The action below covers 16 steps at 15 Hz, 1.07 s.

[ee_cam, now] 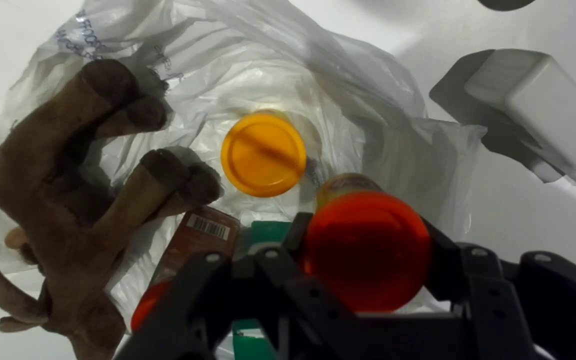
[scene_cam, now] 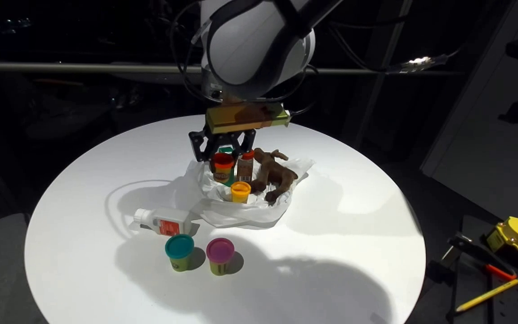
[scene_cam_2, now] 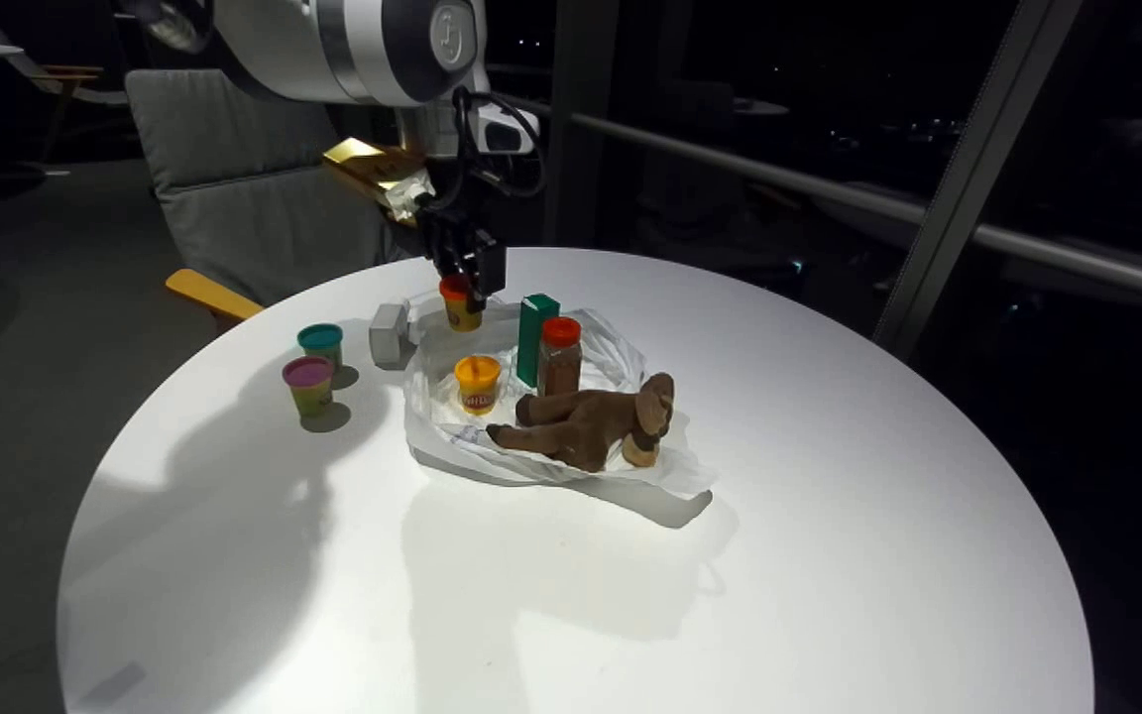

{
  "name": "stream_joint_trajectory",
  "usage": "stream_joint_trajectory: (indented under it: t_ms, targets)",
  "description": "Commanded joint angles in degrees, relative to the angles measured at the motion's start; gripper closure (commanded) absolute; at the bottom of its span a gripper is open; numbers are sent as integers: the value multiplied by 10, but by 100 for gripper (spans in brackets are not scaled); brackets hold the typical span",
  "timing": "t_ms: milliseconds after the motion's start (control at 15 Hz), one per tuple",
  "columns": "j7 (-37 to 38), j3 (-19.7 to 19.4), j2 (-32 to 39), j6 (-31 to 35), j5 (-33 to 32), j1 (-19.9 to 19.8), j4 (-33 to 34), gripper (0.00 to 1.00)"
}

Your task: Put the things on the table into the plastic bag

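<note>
Wrist view shows the gripper point(ee_cam: 368, 240) clasping the red tub point(ee_cam: 367, 255) over the bag point(ee_cam: 268, 65); toy point(ee_cam: 65, 225), yellow tub point(ee_cam: 263, 155), shaker point(scene_cam_2: 560, 359) and box point(scene_cam_2: 531, 342) are inside it; bottle point(scene_cam: 170, 222), teal tub point(scene_cam: 180, 251) and purple tub point(scene_cam: 220, 255), outside it in both exterior views, seem left.

Yellow pencil point(scene_cam: 489, 295), gray chair point(scene_cam_2: 239, 198), rail point(scene_cam: 88, 68)

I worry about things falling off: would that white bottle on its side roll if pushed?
The white bottle would probably slide rather than roll, as its body looks boxy with flat sides. Lying down, it seems unlikely to tip over.
</note>
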Motion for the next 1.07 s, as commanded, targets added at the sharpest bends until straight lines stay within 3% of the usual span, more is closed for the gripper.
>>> stream_joint_trajectory:
  t_ms: [0, 667, 733, 800, 1000]
  targets:
    - [-14, 0, 55, -18, 18, -10, 76, 76]
    - [-11, -5, 151, -55, 31, -20, 172, 76]
    - [-13, -5, 154, -60, 31, -20, 177, 46]
    - [-14, -2, 153, -60, 33, -21, 177, 25]
    - [-14, -2, 125, -45, 32, -18, 148, 5]
